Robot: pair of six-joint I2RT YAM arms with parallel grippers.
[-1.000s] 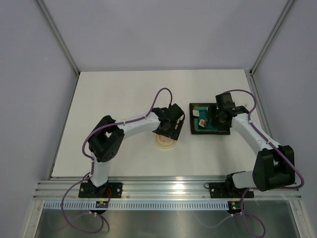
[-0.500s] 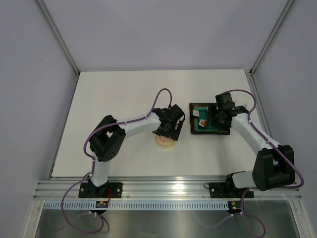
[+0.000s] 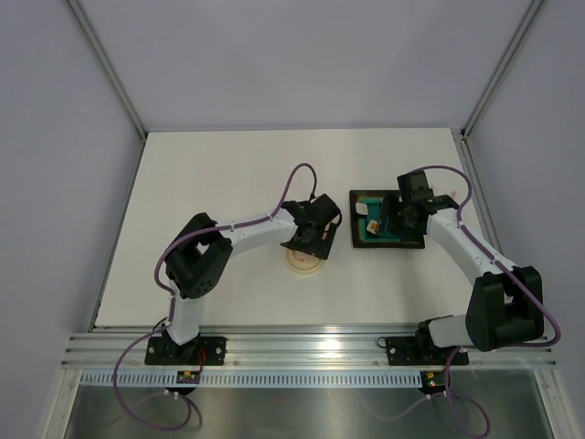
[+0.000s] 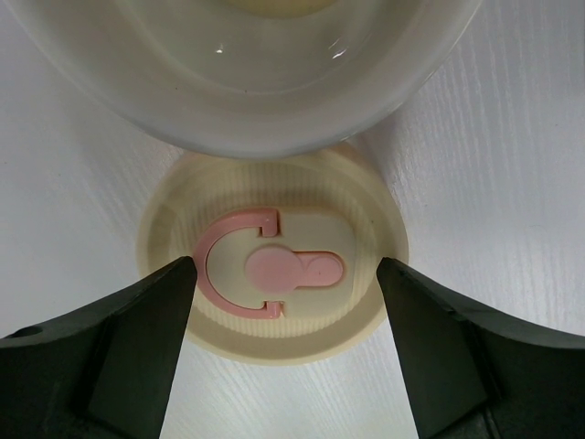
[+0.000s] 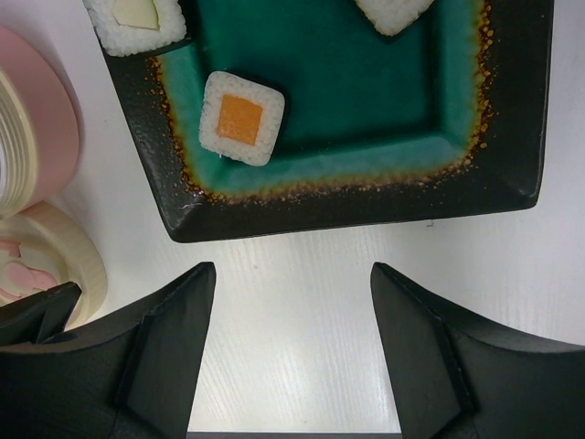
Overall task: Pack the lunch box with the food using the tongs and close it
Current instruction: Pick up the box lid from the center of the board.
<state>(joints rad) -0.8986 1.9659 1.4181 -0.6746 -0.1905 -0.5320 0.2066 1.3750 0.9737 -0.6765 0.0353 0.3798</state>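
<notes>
Down low over the table (image 3: pixel 210 174), the left gripper (image 4: pixel 285 274) stands wide, its dark fingers (image 4: pixel 137 338) flanking the lid (image 4: pixel 272 322) on either side, each close to the rim without clearly touching it. That lid is a flat cream disc lying face up. Its only marking is a pink open ring curled round a rounded pink tab, a shape rather than letters. Just beyond the lid sits the lunch box (image 4: pixel 247 64), open, its cream inside showing and its rim hiding the lid's far edge.

Off to the lid's right, the right gripper (image 5: pixel 292 274) is likewise spread and holds nothing, poised over the tray (image 5: pixel 494 174), a dark rectangle with a teal floor. The food lies on this tray: a white square with an orange centre (image 5: pixel 242 117) on the teal, a pale-centred piece (image 5: pixel 137 20) at the left side, and a white piece (image 5: pixel 393 11) cut off by the frame.
</notes>
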